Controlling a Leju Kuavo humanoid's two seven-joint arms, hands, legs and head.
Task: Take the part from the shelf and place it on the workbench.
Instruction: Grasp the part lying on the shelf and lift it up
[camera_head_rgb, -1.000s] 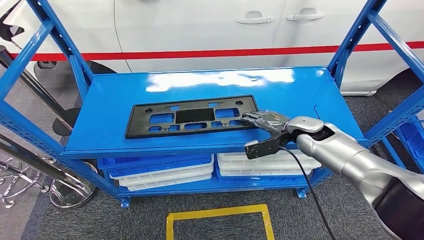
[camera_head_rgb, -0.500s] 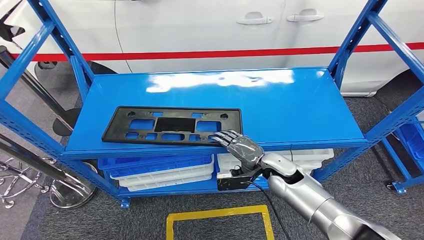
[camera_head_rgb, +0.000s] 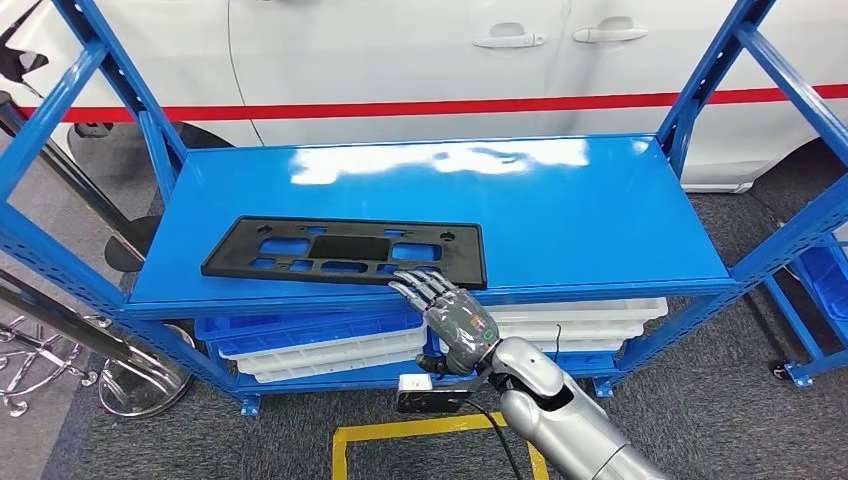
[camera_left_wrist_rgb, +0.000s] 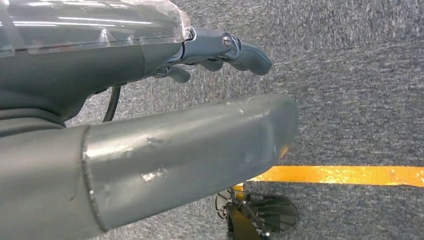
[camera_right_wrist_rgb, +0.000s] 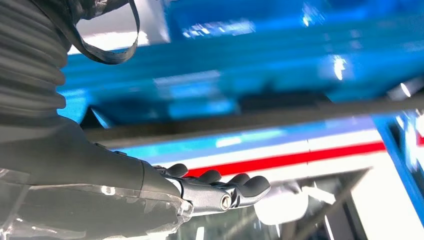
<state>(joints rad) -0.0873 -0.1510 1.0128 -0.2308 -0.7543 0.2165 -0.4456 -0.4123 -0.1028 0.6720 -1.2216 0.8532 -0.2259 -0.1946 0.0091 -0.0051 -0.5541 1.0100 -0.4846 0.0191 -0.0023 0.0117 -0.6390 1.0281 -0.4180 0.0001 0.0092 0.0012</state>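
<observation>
The flat black plastic plate with rectangular cut-outs lies on the top level of the blue metal shelf, near its front edge. The right hand reaches up from below, fingers spread, fingertips at the plate's front rim, gripping nothing. The left hand hangs over grey carpet, fingers extended

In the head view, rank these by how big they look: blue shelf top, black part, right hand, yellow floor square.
1. blue shelf top, by far the largest.
2. black part.
3. yellow floor square, partly cut off by the frame edge.
4. right hand, though nearer the camera, so its rank against the square is unsure.
</observation>
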